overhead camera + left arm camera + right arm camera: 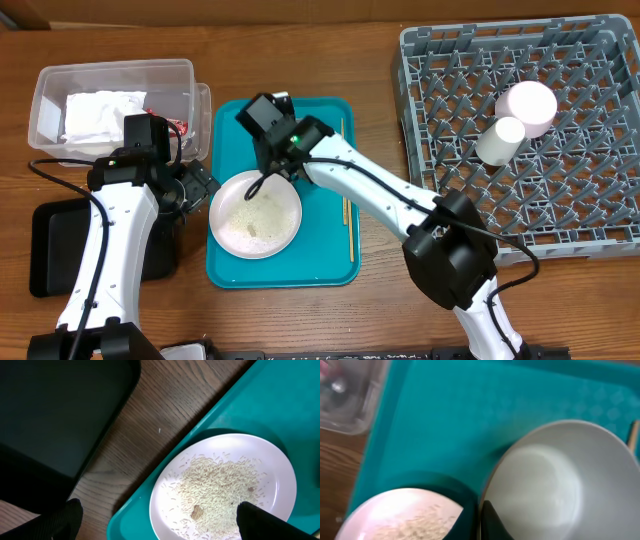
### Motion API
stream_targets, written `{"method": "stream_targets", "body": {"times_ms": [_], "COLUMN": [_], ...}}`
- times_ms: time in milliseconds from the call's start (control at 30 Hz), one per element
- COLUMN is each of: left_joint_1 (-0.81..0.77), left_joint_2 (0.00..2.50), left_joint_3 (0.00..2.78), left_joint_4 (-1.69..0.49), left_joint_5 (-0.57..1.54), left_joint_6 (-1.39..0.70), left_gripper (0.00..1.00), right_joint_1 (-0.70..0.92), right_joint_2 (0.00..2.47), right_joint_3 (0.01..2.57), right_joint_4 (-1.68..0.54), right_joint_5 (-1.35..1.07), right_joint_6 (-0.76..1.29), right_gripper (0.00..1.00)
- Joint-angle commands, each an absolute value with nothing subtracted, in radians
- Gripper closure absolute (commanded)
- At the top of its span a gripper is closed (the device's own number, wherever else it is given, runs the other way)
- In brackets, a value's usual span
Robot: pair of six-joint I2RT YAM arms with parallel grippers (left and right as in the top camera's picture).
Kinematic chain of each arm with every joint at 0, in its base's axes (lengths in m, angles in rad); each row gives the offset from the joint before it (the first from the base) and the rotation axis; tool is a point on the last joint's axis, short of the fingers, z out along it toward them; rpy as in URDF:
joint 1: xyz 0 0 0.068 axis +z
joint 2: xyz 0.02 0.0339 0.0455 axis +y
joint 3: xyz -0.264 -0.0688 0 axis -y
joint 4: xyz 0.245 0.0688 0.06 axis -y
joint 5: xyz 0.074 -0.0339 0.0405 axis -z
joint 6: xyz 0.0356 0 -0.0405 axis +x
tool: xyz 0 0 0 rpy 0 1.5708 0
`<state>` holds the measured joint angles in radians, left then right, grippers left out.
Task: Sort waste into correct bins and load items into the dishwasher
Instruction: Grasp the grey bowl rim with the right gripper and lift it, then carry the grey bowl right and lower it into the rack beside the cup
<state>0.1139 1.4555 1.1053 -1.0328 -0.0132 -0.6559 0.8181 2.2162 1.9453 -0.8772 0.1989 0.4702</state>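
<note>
— Which arm had the bowl (555, 480)?

— The right one. The right gripper (486, 519) was pinched fully together at the bowl's near rim. Its wrist view showed the bowl close under it, over the teal tray (325, 130), so I judged it gripped by that rim. From overhead the bowl was hidden beneath the arm.

— And which way did it have to go?

— To the robot's right. The grey dish rack (580, 210) lay well apart on that side, past the tray's right edge, and the left arm was much farther from it. The carry looked to me like a rightward sweep over the chopstick (345, 215), whose long axis ran along that edge.

— What about the other arm?

— The left gripper (160, 525) was spread wide and held nothing. It hung above the left rim of the plate (228, 238) that carried the rice (220, 485). The black tray (50, 250) lay near it on its own left side, so that arm was the nearer one for tipping the rice
</note>
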Motion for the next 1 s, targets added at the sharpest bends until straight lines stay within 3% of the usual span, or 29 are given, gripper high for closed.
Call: {"method": "stream_targets", "body": {"times_ms": [0, 267, 667, 967], "left_joint_1": [0.118, 0.118, 0.118, 0.118], "left_joint_2": [1.453, 1.453, 1.453, 1.453], "left_joint_3": [1.106, 1.106, 1.106, 1.106], "left_joint_4": [-1.035, -1.035, -1.035, -1.035], "left_joint_5": [-0.009, -0.010, -0.010, -0.010], "left_joint_6": [-0.670, -0.670, -0.669, -0.670], "left_gripper": [0.00, 0.00, 0.00, 0.00], "right_joint_1": [0.793, 0.554, -0.014, -0.202], "right_joint_2": [2.185, 2.102, 2.069, 1.982], "right_joint_3": [2.104, 2.393, 2.393, 2.393], "right_joint_4": [-0.953, -1.258, -1.488, -1.694], "right_joint_5": [0.210, 0.167, -0.445, -0.495], "right_joint_6": [0.472, 0.472, 0.424, 0.263], "right_gripper": [0.96, 0.96, 0.96, 0.96]}}
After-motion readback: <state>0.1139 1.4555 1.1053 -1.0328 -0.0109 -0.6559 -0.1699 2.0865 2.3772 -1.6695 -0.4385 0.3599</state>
